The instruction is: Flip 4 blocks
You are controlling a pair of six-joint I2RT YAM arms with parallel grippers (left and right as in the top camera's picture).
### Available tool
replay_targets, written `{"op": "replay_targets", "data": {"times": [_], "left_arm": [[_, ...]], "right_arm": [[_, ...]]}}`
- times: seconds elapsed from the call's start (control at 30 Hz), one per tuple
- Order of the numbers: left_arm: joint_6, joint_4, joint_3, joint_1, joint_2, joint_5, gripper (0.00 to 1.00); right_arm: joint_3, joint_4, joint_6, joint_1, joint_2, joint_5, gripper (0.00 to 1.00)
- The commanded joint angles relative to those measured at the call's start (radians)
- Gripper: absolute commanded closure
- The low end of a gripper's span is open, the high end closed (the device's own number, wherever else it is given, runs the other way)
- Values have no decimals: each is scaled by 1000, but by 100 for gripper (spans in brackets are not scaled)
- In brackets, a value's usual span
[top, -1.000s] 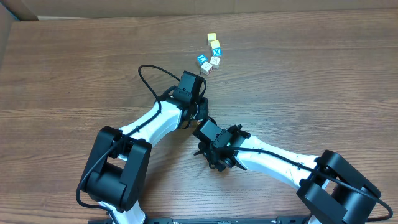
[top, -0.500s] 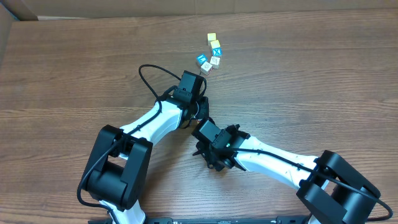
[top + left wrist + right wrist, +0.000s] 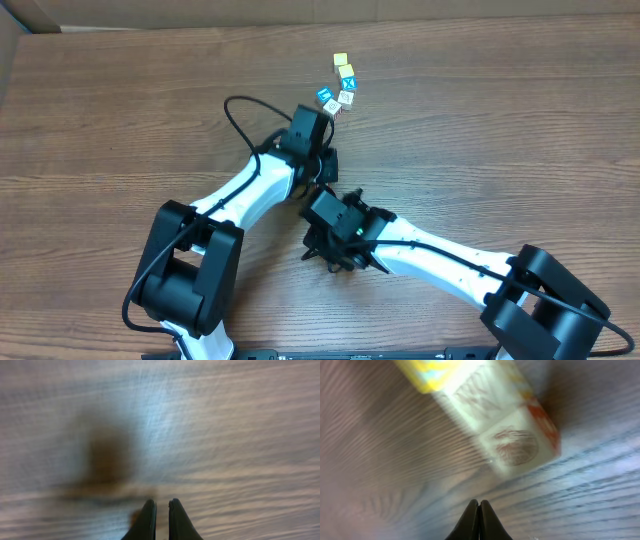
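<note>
Fingers on both arms are pressing shut, gripping nothing: left fingers (image 3: 146, 521) are hanging over the worktop (image 3: 240, 435), and right fingers (image 3: 471, 521) are pointing at a blurred cream, red-edged block (image 3: 517, 446). Farther off, the blocks (image 3: 346, 98) are sitting clustered just past the left arm (image 3: 262, 185).
</note>
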Motion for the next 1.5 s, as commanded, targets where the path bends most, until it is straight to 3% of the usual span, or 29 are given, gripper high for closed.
{"op": "replay_targets", "data": {"times": [0.0, 0.13, 0.27, 0.33, 0.57, 0.73, 0.97, 1.03, 1.13, 1.2, 1.27, 1.4, 1.47], "left_arm": [[11, -63, 141, 27, 14, -9, 96], [-21, -208, 303, 80, 14, -8, 96], [-84, -382, 466, 163, 14, -8, 95], [-102, -468, 535, 212, 14, -6, 84], [-101, -650, 605, 380, 15, 8, 49], [-97, -731, 602, 444, 16, 5, 25], [-79, -763, 601, 446, 16, -45, 23], [-79, -762, 597, 441, 16, -45, 27], [-79, -756, 582, 432, 16, -45, 53], [-79, -745, 560, 422, 16, -45, 77], [-79, -732, 533, 409, 16, -45, 92], [-36, -659, 467, 362, 16, -19, 96], [2, -612, 434, 328, 16, 27, 96]], "right_arm": [[140, -99, -332, -23, -44, 30, 93], [286, -279, -485, -61, -44, 29, 70], [392, -358, -628, -102, -44, 30, 34], [407, -362, -672, -118, -44, 30, 27], [407, -328, -738, -121, 30, 66, 25], [407, -296, -746, -82, 130, 218, 25], [407, -209, -759, -66, 232, 262, 25], [407, -195, -779, -66, 247, 263, 25], [410, -177, -798, -66, 248, 262, 31], [432, -187, -801, -67, 241, 263, 39], [469, -220, -796, -84, 231, 249, 53], [559, -327, -794, -150, 207, 93, 96], [583, -364, -794, -190, 195, 19, 96]]}}
